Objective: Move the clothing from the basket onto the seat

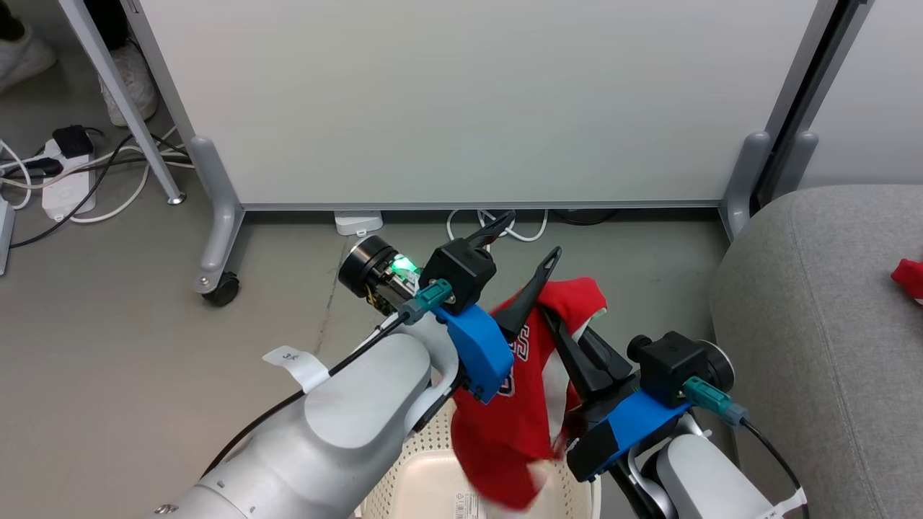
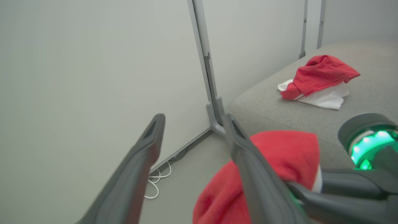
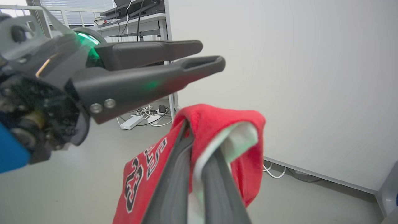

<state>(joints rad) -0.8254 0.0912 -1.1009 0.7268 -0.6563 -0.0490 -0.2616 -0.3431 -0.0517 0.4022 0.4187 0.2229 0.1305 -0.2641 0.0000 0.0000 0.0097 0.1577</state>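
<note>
A red garment of the clothing (image 1: 519, 404) with white lettering hangs over the cream basket (image 1: 425, 461) at the bottom edge of the head view. My right gripper (image 1: 549, 317) is shut on its top fold; the right wrist view shows the fabric (image 3: 224, 121) draped over the closed tips (image 3: 199, 140). My left gripper (image 1: 525, 244) stands open just left of it, nothing between its fingers (image 2: 149, 137), the red cloth (image 2: 279, 155) beside one finger. Another red and white garment (image 2: 320, 77) lies on the grey seat (image 1: 815, 324).
A white partition panel (image 1: 469, 101) on castered feet (image 1: 220, 288) stands across the floor ahead. Power strips and cables (image 1: 65, 187) lie at the far left, with a person's shoes (image 1: 130, 83) behind them. The seat's rounded corner is close on the right.
</note>
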